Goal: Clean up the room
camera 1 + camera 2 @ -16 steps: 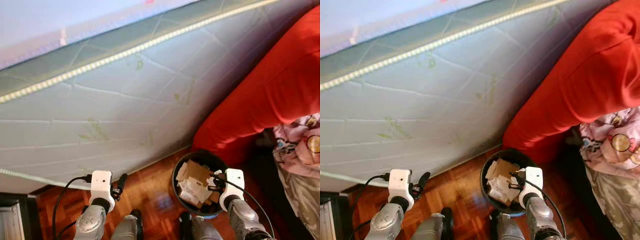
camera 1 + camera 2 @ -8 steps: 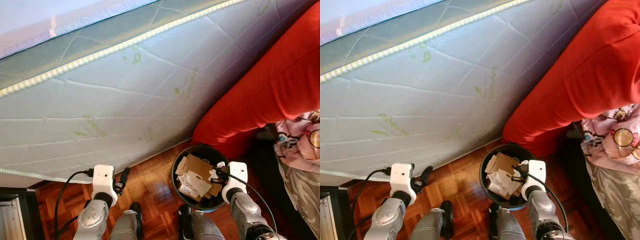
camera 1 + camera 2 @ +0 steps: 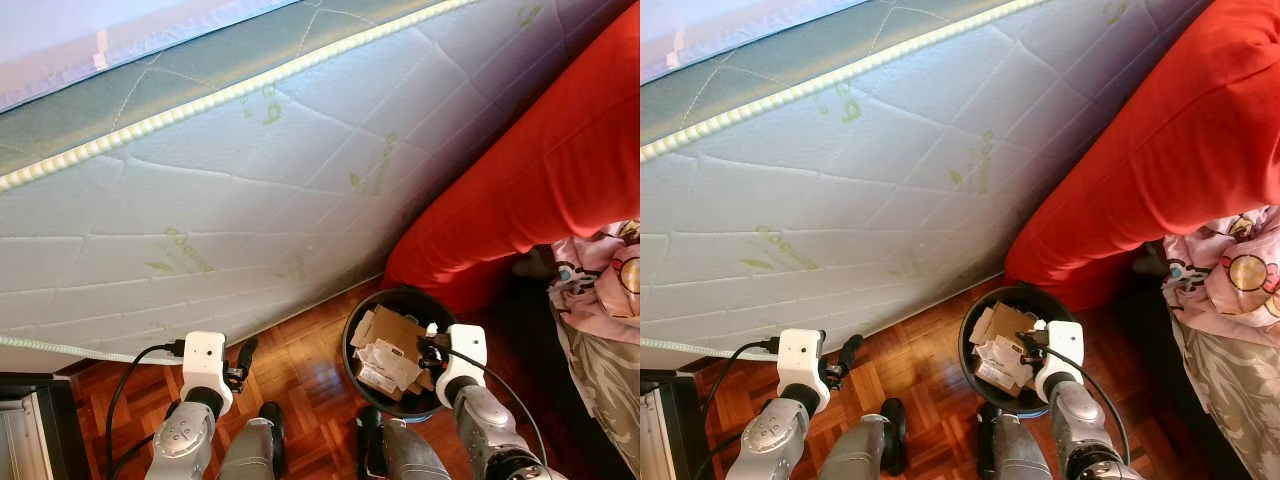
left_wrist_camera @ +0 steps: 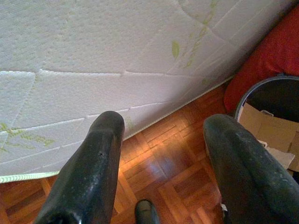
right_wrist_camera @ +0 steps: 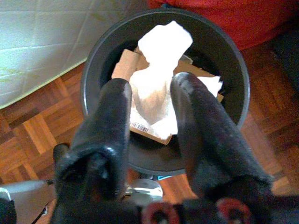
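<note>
Tissue over the bin

Tissue (image 5: 159,74), white and crumpled, is sitting pinched between the narrowly parted fingers of the right gripper (image 5: 152,100), which is hanging directly above the black bin (image 3: 352,345) (cardboard scraps (image 3: 392,340) are lying inside). The bin is standing on the parquet floor (image 3: 300,370) between the mattress (image 3: 250,200) and a red cushion (image 3: 540,180). The left gripper (image 4: 161,149) is hovering over the floor, jaws wide apart and holding nothing.
</note>
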Controlling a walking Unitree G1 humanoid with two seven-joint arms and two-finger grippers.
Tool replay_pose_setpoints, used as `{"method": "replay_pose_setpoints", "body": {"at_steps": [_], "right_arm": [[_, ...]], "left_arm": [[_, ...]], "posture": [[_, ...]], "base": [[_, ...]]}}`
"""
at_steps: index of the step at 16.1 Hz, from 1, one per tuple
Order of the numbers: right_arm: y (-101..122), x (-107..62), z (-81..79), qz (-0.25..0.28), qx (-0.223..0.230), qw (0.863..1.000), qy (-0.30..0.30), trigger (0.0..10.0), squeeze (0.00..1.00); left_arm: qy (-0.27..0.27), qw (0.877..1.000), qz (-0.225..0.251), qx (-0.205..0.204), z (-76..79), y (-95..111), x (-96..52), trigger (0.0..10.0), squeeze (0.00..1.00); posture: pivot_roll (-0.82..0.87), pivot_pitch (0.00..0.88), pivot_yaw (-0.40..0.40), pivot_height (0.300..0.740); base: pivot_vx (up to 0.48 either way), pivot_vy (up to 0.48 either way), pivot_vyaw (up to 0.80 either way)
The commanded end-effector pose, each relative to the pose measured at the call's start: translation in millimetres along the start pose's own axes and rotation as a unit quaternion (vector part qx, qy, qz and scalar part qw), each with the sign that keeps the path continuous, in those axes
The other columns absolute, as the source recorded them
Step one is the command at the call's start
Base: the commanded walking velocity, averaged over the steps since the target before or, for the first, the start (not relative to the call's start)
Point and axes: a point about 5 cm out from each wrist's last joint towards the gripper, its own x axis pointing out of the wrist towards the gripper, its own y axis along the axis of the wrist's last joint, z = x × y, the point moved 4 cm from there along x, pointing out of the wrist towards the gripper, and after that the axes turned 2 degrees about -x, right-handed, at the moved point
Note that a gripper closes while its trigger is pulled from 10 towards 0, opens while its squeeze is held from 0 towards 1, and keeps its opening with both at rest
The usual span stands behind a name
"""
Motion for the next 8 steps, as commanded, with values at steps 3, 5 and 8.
{"method": "replay_pose_setpoints", "body": {"at_steps": [3,5,8], "right_arm": [[-25,-7.1,-1.3,-0.04,0.005,0.999,0.006,10.0,1.0],[-32,-10.4,1.4,-0.049,0.004,0.999,0.01,10.0,1.0],[-47,-18.2,8.3,-0.072,0.003,0.997,0.021,10.0,1.0]], "left_arm": [[0.003,1.0,-0.027,-0.007,-0.6,-13,-5.7,10.0,0.0],[0.003,1.0,-0.028,-0.007,-0.9,-13,-5.8,10.0,0.0],[0.003,1.0,-0.029,-0.006,-0.8,-13,-6.1,10.0,0.0]], "posture": [[0.2,0.437,-0.01,0.74],[0.2,0.437,-0.009,0.74],[0.2,0.44,-0.008,0.74]], "base": [[0.0,0.0,0.0],[0.0,0.0,0.0],[0.0,0.0,0.0]]}}
